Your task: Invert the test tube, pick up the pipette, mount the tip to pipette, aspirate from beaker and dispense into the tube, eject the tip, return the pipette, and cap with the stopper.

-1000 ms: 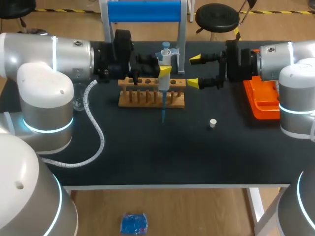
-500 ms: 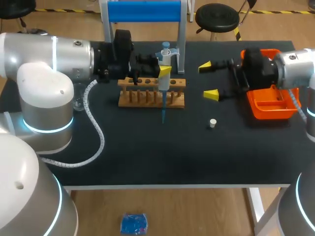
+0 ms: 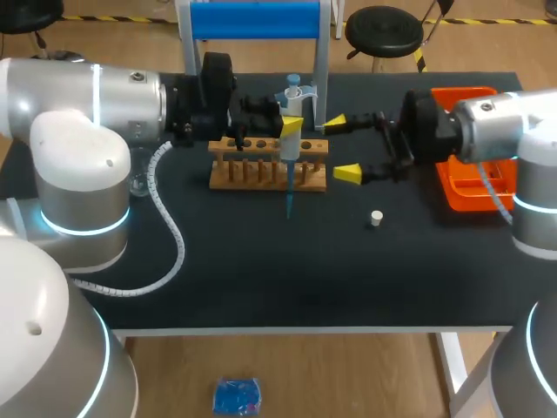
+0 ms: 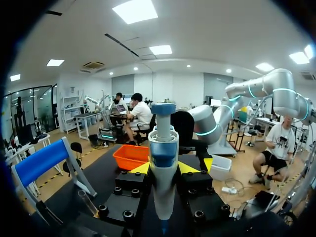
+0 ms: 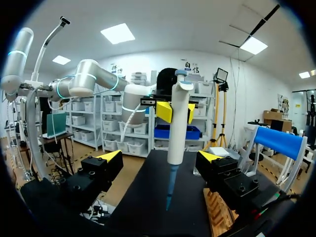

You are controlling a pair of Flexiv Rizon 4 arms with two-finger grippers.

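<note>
One small white stopper (image 3: 376,218) lay nearest on the dark desk (image 3: 261,279), alone and well apart from everything else. Just beyond it hung the blue tip (image 3: 289,198) of the pipette (image 3: 290,150), pointing straight down in front of the wooden rack (image 3: 252,176). I could not tell whether a test tube stood in the rack.

The left tool (image 3: 291,124) was clamped on the pipette's upper body, holding it upright over the rack. Its own wrist view showed a yellow pad pressed against each side of the white barrel. The right tool (image 3: 341,148) sat just beside the pipette with its fingers wide apart. In the right wrist view the pipette (image 5: 177,123) stood ahead in the gap, touching neither finger. To the right rested the orange tray (image 3: 470,198), and farthest back stood the blue-topped stand (image 3: 257,19).

With the tip still mounted, the step in hand looked like the right tool coming in to work or steady the pipette. To do it well, that tool should approach level and centre the barrel in the gap. It should then close below the left tool's hold, well above the tip. Any sideways push could tilt the pipette or knock the tip against the rack, so the squeeze should be even from both sides.
</note>
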